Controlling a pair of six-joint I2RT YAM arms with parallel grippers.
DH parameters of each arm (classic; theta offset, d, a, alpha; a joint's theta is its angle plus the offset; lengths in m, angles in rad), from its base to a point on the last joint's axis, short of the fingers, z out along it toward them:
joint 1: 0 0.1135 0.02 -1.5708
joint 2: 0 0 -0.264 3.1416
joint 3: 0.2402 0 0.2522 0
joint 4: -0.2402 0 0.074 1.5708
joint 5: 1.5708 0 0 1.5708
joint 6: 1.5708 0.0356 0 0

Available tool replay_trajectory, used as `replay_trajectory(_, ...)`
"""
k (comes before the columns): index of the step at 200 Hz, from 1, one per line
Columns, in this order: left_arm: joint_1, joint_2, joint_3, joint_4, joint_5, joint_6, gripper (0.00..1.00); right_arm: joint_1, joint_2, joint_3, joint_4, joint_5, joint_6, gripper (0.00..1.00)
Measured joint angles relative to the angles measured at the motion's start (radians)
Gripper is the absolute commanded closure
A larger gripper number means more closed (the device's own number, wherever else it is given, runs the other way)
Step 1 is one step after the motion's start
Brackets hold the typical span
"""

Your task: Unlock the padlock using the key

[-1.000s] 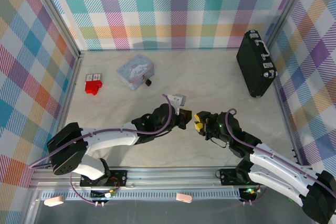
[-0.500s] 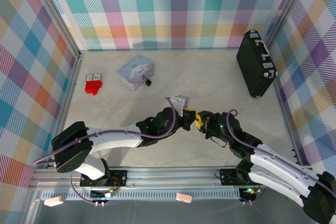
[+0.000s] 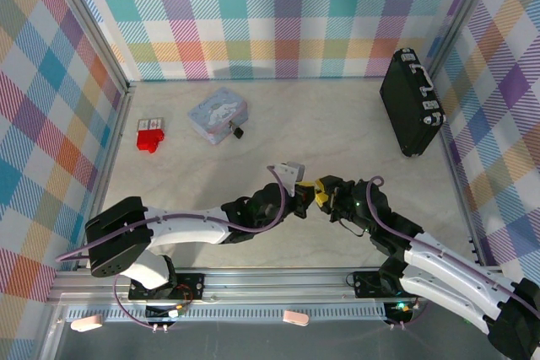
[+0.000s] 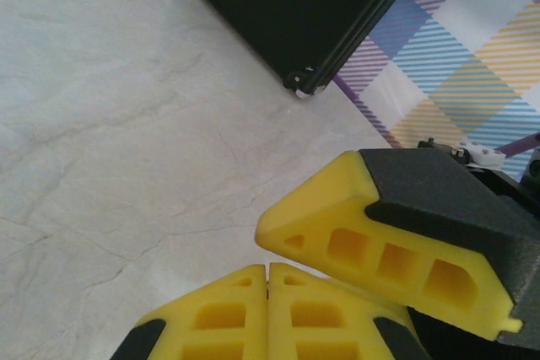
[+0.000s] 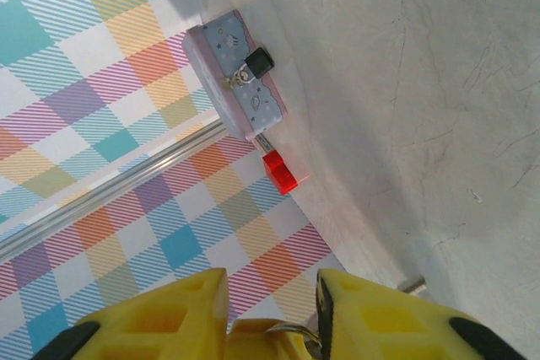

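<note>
The work area is a pale marbled desk (image 3: 337,124) enclosed by plaid-patterned walls (image 3: 278,14).

**Objects**
- The pale blue-grey tin (image 3: 218,114) lies at the far left. Its lid carries a white print too small to read.
- The padlock (image 3: 239,132) sits against the tin's near right edge, by a small silvery fitting. It is well apart from both arms.
- A red block (image 3: 150,137) lies left of the tin.
- A black briefcase (image 3: 411,111) stands at the far right.

**Grippers**
- The two grippers meet tip to tip at the near centre of the desk.
- Left gripper (image 4: 268,271): the yellow fingers are pressed fully together, with nothing visible between them.
- Right gripper (image 5: 272,284): the fingers stand partly apart. A yellow piece and a thin silvery loop (image 5: 295,329) sit in the gap. It cannot be told whether they are gripped.
</note>
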Motion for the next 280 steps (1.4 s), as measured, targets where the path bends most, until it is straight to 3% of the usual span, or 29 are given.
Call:
replay_trajectory(79,0.0,0.0,-0.06,0.088,-0.146,-0.046,1.0,0.004,0.006,0.0,-0.008,-0.007,0.0,0.67)
replay_trajectory(139,0.0,0.001,-0.066,0.186,-0.149,-0.077,1.0,0.017,0.087,0.004,0.039,-0.027,0.021,0.69)
replay_trajectory(280,0.0,0.064,-0.067,0.254,-0.132,-0.105,1.0,0.017,0.06,0.01,0.043,-0.006,0.029,0.74)
